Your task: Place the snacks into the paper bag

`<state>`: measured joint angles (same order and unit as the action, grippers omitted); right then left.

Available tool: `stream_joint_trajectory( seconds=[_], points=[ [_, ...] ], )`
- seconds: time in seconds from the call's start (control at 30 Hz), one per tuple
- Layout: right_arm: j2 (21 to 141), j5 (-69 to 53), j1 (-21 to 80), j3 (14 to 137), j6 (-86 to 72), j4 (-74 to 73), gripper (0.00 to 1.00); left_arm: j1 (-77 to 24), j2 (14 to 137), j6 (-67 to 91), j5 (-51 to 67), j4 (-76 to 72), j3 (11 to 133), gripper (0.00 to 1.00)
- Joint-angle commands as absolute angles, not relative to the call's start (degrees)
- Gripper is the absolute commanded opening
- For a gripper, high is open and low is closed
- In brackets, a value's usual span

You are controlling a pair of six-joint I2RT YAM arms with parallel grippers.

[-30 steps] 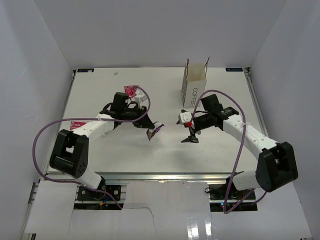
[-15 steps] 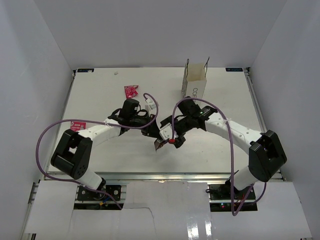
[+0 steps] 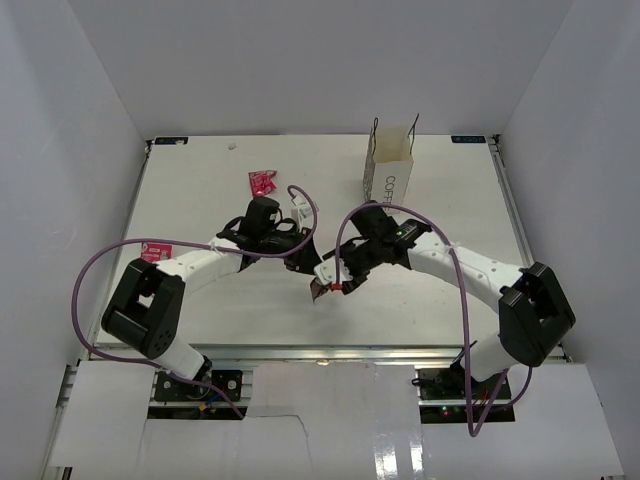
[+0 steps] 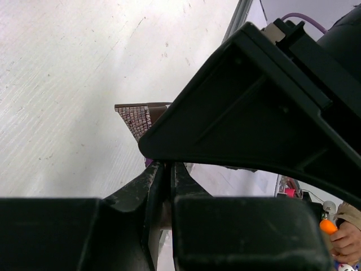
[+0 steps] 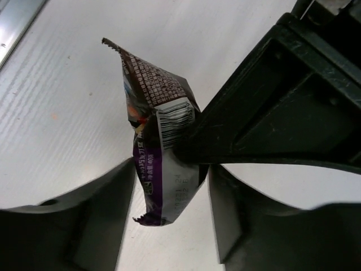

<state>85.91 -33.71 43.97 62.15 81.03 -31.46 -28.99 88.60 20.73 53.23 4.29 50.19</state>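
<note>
A robotics lab: white panels (image 3: 80, 120) box in a table (image 3: 250, 315) on aluminium rails (image 3: 330, 355), with two cabled robot arms (image 3: 190, 262).

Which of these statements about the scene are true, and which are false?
1. The left gripper grips the purple wrapper. True.
2. The bag lies on its side. False: it stands upright.
3. A pink snack lies on the table, held by no gripper. True.
4. The right gripper hovers over the bag. False: its open jaws flank the purple wrapper, away from the bag.
</note>
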Motion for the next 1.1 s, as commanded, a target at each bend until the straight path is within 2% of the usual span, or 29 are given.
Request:
stream_joint_trajectory(
  seconds=[0.0,0.1,0.13,0.23,0.3,0.37,0.4,0.53,0.63,0.73,0.77,0.83,1.07],
  points=[
    [85.61,-32.43,44.30,63.10,76.38,-27.69,0.52,-29.09,85.52,21.27,55.55,2.02,51.50,0.08],
    [85.52,-32.17,44.30,63.46,75.59,-27.33,0.42,-29.00,85.34,22.06,55.37,1.41,50.89,0.14],
    [85.43,-32.08,44.30,63.54,75.50,-27.33,0.35,-29.00,84.99,22.41,55.11,1.06,50.80,0.24],
    [84.73,-31.47,44.30,63.28,75.15,-27.33,0.27,-29.00,84.29,23.29,53.53,0.44,50.89,0.43],
    [83.94,-31.03,44.30,62.67,74.80,-27.33,0.25,-28.83,83.24,23.64,52.39,0.53,51.50,0.57],
    [83.24,-30.24,44.21,62.23,74.09,-27.33,0.14,-27.86,82.18,23.73,51.16,1.49,53.52,0.61],
    [82.19,-30.15,43.86,61.70,73.83,-27.33,0.13,-27.43,80.96,23.38,50.54,2.28,54.57,0.67],
    [79.81,-34.16,39.48,63.45,68.15,-27.33,0.11,-25.23,76.48,19.35,44.93,10.87,60.72,0.72],
    [79.98,-41.09,31.31,70.62,61.46,-27.07,0.10,-24.43,70.96,15.65,35.63,16.15,63.98,0.76],
    [82.70,-46.39,21.64,81.27,46.63,-22.87,0.08,-24.26,63.50,14.41,25.42,17.66,61.97,0.81],
    [83.40,-46.41,19.79,83.47,35.97,-20.59,0.08,-24.26,61.46,14.76,23.49,17.49,60.74,0.83],
    [86.12,-41.26,16.18,88.91,25.19,-14.02,0.08,-24.17,57.41,16.95,20.05,16.18,55.83,0.85],
    [94.13,-16.46,15.56,96.33,-5.51,-8.01,0.08,-24.17,44.13,22.67,15.56,17.05,44.92,0.85]
  ],
)
